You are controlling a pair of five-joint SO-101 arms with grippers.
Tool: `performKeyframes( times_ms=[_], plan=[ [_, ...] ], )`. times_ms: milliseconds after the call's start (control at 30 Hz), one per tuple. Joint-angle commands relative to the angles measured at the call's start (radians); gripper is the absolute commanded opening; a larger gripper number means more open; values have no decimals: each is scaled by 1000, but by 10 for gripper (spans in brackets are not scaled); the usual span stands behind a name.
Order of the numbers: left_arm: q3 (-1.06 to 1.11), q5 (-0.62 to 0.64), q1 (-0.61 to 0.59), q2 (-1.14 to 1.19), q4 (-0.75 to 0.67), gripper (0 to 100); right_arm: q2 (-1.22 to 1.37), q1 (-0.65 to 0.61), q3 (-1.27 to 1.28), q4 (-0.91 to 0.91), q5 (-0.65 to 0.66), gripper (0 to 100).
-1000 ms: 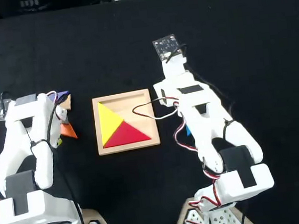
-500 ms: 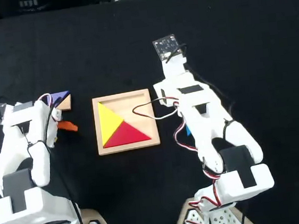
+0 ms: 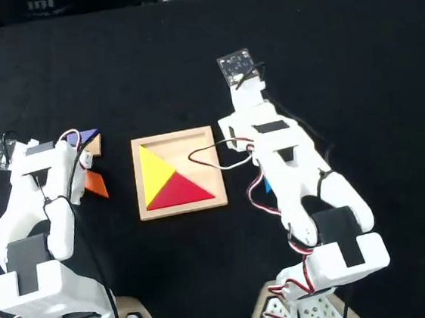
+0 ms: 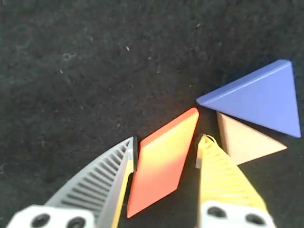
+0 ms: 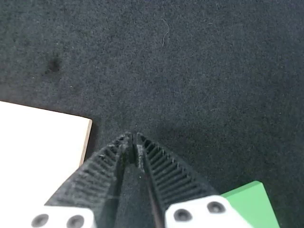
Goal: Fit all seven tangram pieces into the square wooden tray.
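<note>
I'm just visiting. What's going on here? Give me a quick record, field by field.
Tray: wooden square between the arms, holding a yellow triangle and a red triangle
Left gripper: part open around an orange piece, beside the tray
Loose near it: purple triangle, tan triangle
Right gripper: shut, empty, by the tray's corner; green piece close by

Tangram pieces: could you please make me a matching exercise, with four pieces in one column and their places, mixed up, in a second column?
Pieces
1. yellow triangle
2. orange piece
3. green piece
4. purple triangle

Places
A. beside the right gripper
B. next to the tan triangle
C. in the wooden tray
D. at the left gripper

Pairs: 1-C, 2-D, 3-A, 4-B
</note>
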Motion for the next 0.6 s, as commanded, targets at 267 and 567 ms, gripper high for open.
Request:
performKeyframes(
  times_ms=[267,567],
  plan=[
    [-84,-17,21,-206,270,223,-2,-14,-62,-3,9,11],
    [156,-17,-1,-226,-38,223,-2,-14,-62,-3,9,11]
  ],
)
